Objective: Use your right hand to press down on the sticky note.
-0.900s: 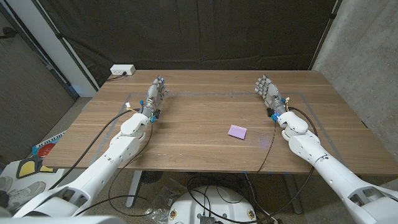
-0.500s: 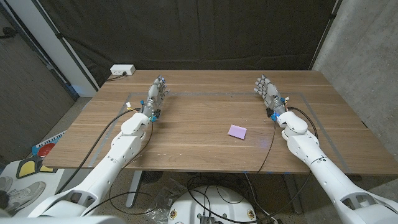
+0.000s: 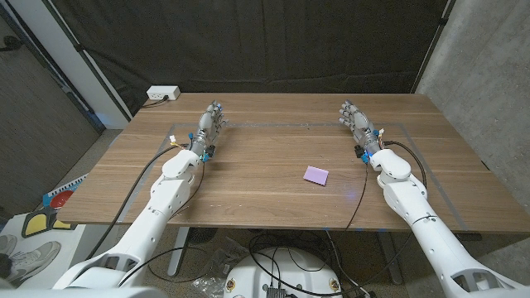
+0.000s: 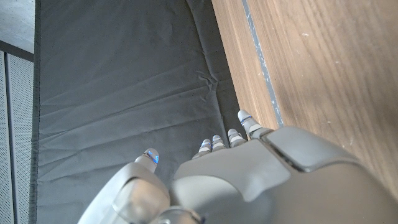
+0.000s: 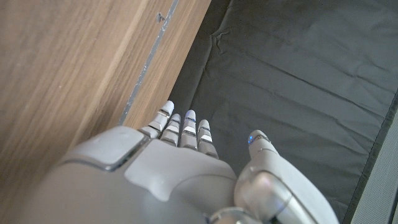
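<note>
Wooden table (image 3: 248,178): sticky note (image 3: 315,175) and right hand (image 3: 356,124) unmoved.

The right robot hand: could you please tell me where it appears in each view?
Head view: the right robot hand is at the table's far right, beyond the sticky note.
Right wrist view: its back lies in the lower part.
Left wrist view: not in it.
Shared landmark: the black curtain.

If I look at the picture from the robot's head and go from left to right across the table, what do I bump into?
White power strip → left hand → purple sticky note → right hand.
</note>
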{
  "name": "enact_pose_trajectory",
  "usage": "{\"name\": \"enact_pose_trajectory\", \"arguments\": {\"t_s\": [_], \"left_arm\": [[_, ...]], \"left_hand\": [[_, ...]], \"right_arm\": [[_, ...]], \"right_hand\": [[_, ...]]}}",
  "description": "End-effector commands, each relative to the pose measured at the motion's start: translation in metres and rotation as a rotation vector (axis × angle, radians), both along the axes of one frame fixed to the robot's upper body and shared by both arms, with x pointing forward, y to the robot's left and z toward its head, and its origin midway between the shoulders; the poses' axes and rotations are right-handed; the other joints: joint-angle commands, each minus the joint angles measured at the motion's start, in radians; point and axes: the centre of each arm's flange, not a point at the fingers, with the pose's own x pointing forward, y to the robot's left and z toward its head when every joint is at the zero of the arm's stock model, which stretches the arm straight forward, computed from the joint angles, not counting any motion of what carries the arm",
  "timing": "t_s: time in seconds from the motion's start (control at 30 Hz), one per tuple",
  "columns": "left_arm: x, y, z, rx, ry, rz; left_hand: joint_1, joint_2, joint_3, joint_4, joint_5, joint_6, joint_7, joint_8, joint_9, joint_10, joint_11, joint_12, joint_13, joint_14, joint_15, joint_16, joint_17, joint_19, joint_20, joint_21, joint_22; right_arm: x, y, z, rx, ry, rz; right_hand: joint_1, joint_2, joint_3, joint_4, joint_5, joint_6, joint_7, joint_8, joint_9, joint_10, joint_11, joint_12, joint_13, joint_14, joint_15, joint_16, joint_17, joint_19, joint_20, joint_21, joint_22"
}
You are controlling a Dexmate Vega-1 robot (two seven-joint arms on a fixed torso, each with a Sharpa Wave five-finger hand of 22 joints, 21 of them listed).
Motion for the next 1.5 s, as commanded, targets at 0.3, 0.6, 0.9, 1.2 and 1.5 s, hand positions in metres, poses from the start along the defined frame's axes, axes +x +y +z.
{"name": "enact_pose_trajectory", "arguments": {"t_s": [0.3,0.6,0.9,1.2,1.5], "left_arm": [[0.008,-0.002,0.006,0.006,0.01,-0.028],[0.009,0.001,0.007,0.017,0.009,-0.037],[0.01,0.005,0.007,0.02,0.006,-0.05],[0.015,0.005,0.008,0.026,0.006,-0.066],[0.02,0.0,0.012,0.04,0.002,-0.088]], "left_hand": [[0.004,0.088,0.006,-0.001,0.006,-0.137,-0.007,0.009,0.004,-0.102,-0.003,0.006,0.005,-0.067,-0.021,0.007,0.005,-0.006,0.001,0.001,0.003],[0.004,0.088,0.006,-0.002,0.006,-0.136,-0.008,0.009,0.004,-0.1,0.001,0.006,0.005,-0.066,-0.018,0.007,0.004,-0.005,0.003,0.001,0.003],[0.005,0.088,0.006,-0.002,0.007,-0.135,-0.01,0.008,0.004,-0.1,0.001,0.006,0.005,-0.066,-0.018,0.007,0.004,-0.005,0.005,0.0,0.003],[0.005,0.088,0.006,-0.002,0.007,-0.134,-0.009,0.008,0.004,-0.099,0.0,0.006,0.005,-0.065,-0.019,0.007,0.004,-0.004,0.005,0.0,0.003],[0.006,0.088,0.006,-0.002,0.007,-0.134,-0.01,0.007,0.004,-0.098,0.0,0.006,0.005,-0.065,-0.018,0.007,0.004,-0.004,0.006,-0.001,0.003]], "right_arm": [[-0.032,0.015,-0.001,-0.264,-0.033,-0.161],[-0.052,0.029,-0.002,-0.375,-0.066,-0.22],[-0.074,0.043,-0.003,-0.447,-0.085,-0.315],[-0.091,0.057,-0.002,-0.563,-0.098,-0.393],[-0.109,0.071,-0.006,-0.68,-0.109,-0.461]], "right_hand": [[0.035,0.002,0.014,-0.02,0.004,0.039,-0.01,0.01,0.001,0.043,-0.001,0.017,0.004,0.026,0.0,0.008,0.0,0.022,0.002,-0.002,0.004],[0.051,0.004,0.021,-0.031,0.003,0.06,-0.022,0.013,0.001,0.062,0.0,0.021,0.004,0.046,-0.005,0.011,0.0,0.033,0.005,-0.005,0.004],[0.088,0.036,0.049,-0.041,0.0,0.111,-0.037,0.019,0.002,0.105,-0.006,0.03,0.003,0.1,-0.014,0.021,0.003,0.074,0.001,-0.002,0.005],[0.109,0.043,0.064,-0.046,-0.004,0.129,-0.043,0.019,0.002,0.128,-0.013,0.034,0.003,0.128,-0.025,0.024,0.003,0.091,0.007,-0.001,0.005],[0.121,0.043,0.071,-0.049,-0.006,0.135,-0.044,0.016,0.002,0.139,-0.021,0.034,0.003,0.136,-0.031,0.023,0.004,0.101,0.006,0.0,0.006]]}}
